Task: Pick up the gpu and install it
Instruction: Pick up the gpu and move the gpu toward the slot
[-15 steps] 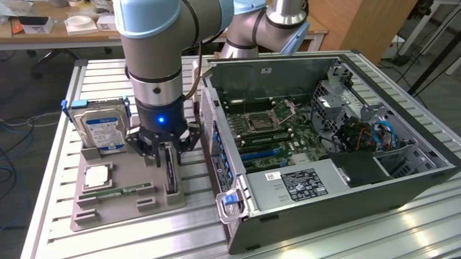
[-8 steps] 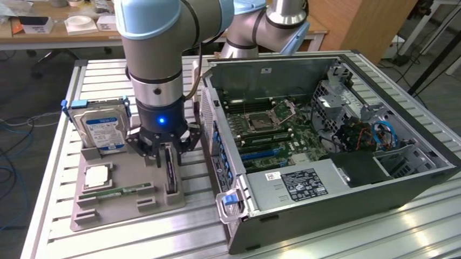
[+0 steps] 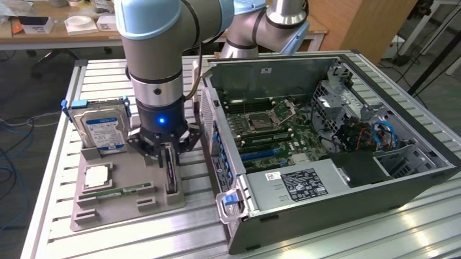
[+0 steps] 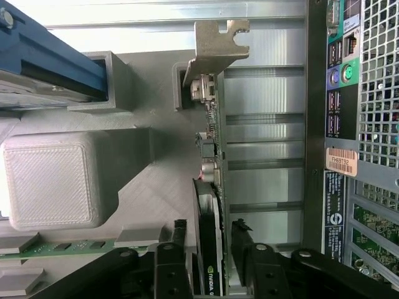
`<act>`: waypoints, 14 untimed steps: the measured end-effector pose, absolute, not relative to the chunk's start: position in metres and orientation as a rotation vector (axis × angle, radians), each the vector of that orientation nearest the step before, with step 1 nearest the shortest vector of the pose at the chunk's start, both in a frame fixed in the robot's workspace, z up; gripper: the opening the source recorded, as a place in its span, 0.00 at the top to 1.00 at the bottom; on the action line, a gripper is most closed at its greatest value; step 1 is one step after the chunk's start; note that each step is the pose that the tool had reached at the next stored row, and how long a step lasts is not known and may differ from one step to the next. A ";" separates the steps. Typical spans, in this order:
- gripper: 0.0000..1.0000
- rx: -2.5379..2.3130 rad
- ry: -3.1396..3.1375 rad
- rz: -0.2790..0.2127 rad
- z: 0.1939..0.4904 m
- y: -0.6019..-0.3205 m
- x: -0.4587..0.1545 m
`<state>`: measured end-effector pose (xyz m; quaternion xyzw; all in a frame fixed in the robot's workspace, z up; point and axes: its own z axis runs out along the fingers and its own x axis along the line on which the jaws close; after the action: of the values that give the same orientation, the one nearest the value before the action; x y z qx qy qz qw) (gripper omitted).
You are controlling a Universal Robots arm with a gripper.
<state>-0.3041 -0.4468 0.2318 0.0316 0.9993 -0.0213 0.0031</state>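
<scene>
The gpu [image 3: 170,174] is a thin dark card standing on edge in a slot of the grey holder tray [image 3: 129,208], at the side nearest the computer case. My gripper [image 3: 168,154] is lowered straight over it. In the wrist view the gpu [image 4: 212,180] runs up to its silver bracket [image 4: 218,40], and my gripper [image 4: 209,235] straddles the card's near end. One black finger [image 4: 179,235] stands on each side of the board, with a narrow gap left on both sides. The jaws are open around the card, not pressing it.
The open computer case [image 3: 310,140] lies right beside the tray, its motherboard exposed. On the tray stand a hard drive [image 3: 101,127] with a blue-white label, a square processor [image 3: 97,175] and a green memory stick [image 3: 122,190]. The slatted metal table [image 3: 86,75] carries everything.
</scene>
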 end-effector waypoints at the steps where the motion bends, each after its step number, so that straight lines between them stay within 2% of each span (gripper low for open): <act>1: 0.61 0.099 3.133 -0.067 0.232 -0.447 -0.304; 2: 0.61 0.099 3.133 -0.067 0.232 -0.447 -0.304; 3: 0.67 0.099 3.133 -0.067 0.232 -0.447 -0.304; 14: 0.69 0.099 3.133 -0.067 0.232 -0.447 -0.304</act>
<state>-0.3041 -0.4468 0.2318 0.0316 0.9993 -0.0213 0.0031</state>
